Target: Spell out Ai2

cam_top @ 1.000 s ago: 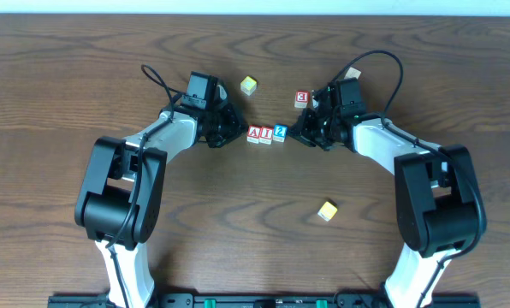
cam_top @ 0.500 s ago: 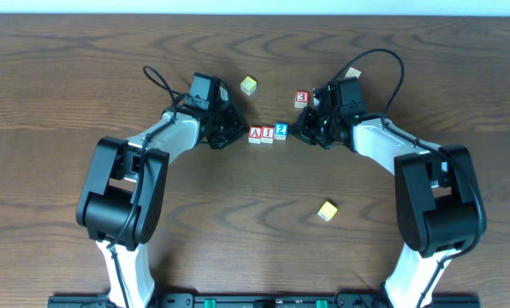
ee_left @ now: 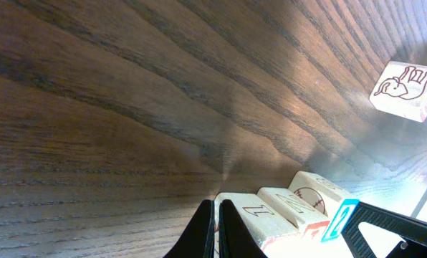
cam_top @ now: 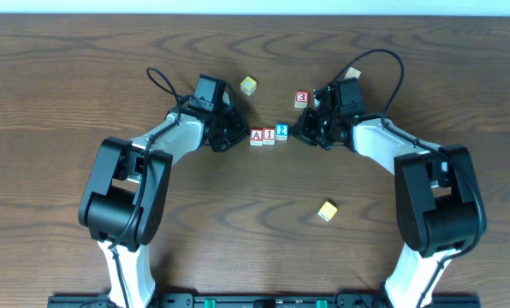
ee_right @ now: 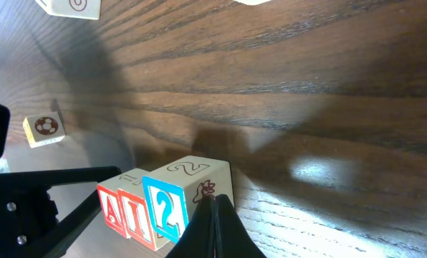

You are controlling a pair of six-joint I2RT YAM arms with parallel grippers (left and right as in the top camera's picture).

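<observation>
Three letter blocks stand in a row at the table's middle: a red A block (cam_top: 255, 135), a red I block (cam_top: 268, 134) and a blue 2 block (cam_top: 281, 131), which sits slightly farther back. My left gripper (cam_top: 238, 134) is shut and empty, its tips against the left side of the A block (ee_left: 253, 218). My right gripper (cam_top: 296, 133) is shut and empty, its tips at the right side of the 2 block (ee_right: 174, 201). The right wrist view shows A (ee_right: 112, 209), I (ee_right: 135, 215) and 2 side by side.
A red 3 block (cam_top: 301, 98) lies behind the row to the right. A yellow block (cam_top: 249, 85) lies behind to the left, and another yellow block (cam_top: 327, 210) lies nearer the front right. Cables loop behind both arms.
My left gripper has hardly moved and is still at the A block. The right gripper and the three blocks have hardly moved.
</observation>
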